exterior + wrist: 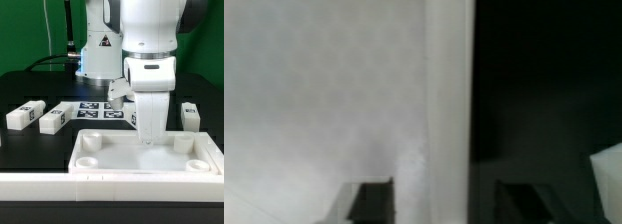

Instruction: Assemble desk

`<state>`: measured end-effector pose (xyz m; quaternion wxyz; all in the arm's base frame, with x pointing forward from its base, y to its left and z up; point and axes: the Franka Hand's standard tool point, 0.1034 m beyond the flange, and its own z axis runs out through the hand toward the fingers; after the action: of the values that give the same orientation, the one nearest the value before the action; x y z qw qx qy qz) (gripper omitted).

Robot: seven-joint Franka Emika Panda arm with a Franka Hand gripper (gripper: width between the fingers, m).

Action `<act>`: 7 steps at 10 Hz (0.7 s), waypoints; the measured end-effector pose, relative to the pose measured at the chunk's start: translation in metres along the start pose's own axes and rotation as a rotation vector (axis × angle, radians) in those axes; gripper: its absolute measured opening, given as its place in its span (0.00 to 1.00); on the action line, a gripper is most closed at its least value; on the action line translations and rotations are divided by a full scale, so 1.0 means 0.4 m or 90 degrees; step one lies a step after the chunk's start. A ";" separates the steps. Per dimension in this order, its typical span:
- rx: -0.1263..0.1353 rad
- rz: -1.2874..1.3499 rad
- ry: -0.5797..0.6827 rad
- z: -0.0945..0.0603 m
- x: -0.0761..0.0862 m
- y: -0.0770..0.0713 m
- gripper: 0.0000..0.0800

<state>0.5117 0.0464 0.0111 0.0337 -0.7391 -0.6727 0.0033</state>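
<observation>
Your gripper point(150, 138) holds its jaws apart, astride the rim of the desk panel point(120, 160), which lies along the edge of the bench point(30, 88) nearest the exterior camera. If one finger touches first, I think the panel can slide.

White rimmed desk panel point(118, 157), flat, round corner sockets point(88, 142) facing up. Behind it, four short tagged block legs point(53, 119), lying apart.
</observation>
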 end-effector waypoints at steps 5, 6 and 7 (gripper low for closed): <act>0.008 0.009 -0.007 -0.024 -0.037 -0.021 0.81; 0.003 0.033 -0.009 -0.049 -0.031 -0.017 0.81; -0.011 0.060 -0.011 -0.087 -0.018 -0.015 0.81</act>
<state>0.5069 0.0382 0.0459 0.0216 -0.7701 -0.6376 0.0056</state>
